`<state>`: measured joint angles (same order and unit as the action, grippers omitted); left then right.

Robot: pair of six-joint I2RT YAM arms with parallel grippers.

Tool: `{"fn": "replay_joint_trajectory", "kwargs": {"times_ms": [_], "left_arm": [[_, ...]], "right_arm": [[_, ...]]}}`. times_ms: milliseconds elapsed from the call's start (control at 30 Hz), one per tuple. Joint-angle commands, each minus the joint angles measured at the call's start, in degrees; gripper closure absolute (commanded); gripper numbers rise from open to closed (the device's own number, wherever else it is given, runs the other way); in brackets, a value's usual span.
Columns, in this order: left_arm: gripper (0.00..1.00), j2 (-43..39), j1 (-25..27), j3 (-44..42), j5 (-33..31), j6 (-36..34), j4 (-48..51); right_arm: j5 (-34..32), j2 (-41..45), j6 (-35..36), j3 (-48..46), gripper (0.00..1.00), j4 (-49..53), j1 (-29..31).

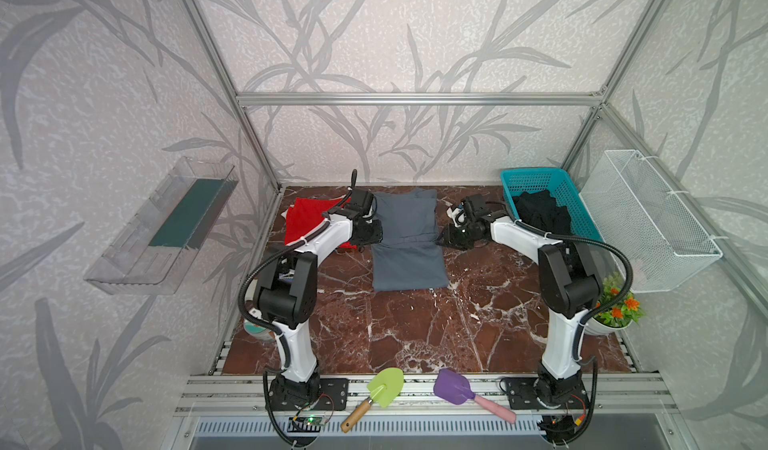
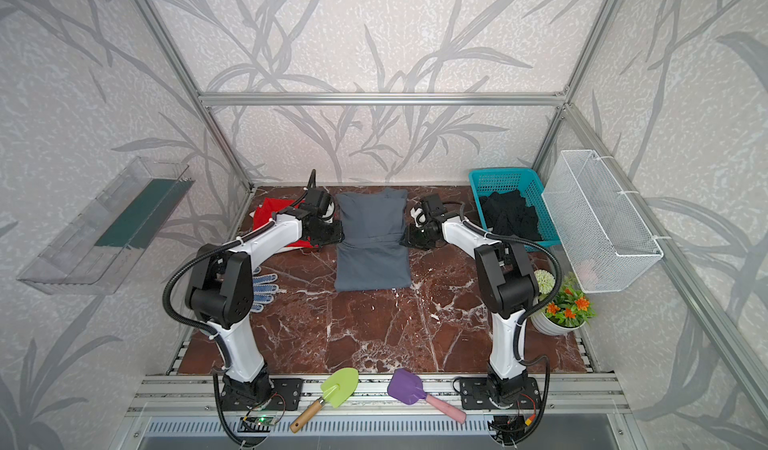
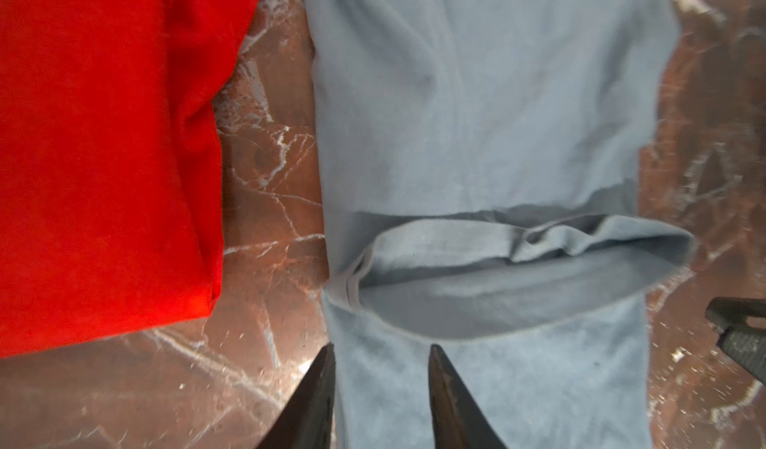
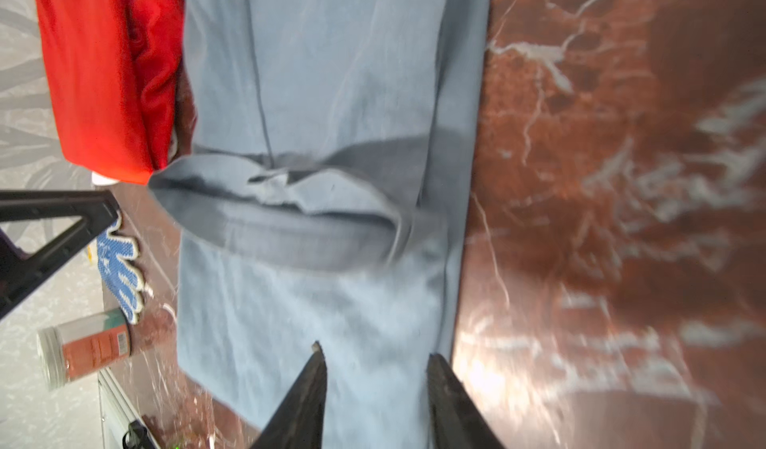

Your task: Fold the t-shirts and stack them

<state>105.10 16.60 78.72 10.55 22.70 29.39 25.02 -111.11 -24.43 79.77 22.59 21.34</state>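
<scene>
Jaws parted, left gripper [image 3: 379,355] and right gripper [image 4: 375,355] flank grey-blue t-shirt [image 1: 405,236].

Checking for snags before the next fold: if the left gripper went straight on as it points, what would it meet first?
Probably the grey-blue t-shirt: the left gripper, jaws apart, points at its raised cross fold, though its height is unclear.

light: bright, even | shadows: soft | glare: marble tabletop [image 4: 489,368] | blur: both wrist views smeared | top views: sharp
</scene>
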Motion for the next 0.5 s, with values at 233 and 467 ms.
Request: {"fn": "replay_joint_trajectory", "kwargs": {"times_ms": [233, 467], "left_arm": [[0.72, 1.63, 10.67, -1.38, 2.65, 3.93, -4.32], [0.74, 9.71, 12.26, 2.72, 1.92, 5.78, -4.39]], "right_arm": [[-1.50, 5.61, -6.37, -11.37, 0.89, -4.89, 10.76], [-3.33, 3.48, -10.12, -17.30, 0.90, -7.80, 12.02]]}}
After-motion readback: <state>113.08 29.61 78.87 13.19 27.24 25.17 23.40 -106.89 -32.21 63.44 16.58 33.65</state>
